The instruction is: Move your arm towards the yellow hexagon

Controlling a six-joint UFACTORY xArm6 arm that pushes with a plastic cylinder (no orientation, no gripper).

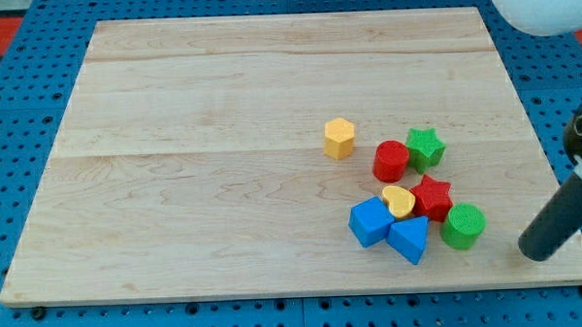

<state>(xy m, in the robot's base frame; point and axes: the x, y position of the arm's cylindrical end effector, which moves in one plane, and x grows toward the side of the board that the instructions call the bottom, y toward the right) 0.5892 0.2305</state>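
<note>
Yellow hexagon (pixel 339 138): standing alone right of centre on the surface (pixel 204 186), up-left of the red cylinder (pixel 390 161). My tip (pixel 537 251): bare rod end effector, holding nothing, well apart at lower right.

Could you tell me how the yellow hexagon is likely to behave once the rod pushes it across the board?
The yellow hexagon sits flat and squat, so it will probably slide rather than tip or roll. The wooden board looks smooth, so little drag is likely. It stands apart from the red cylinder; an off-centre push from my tip may spin it.
</note>
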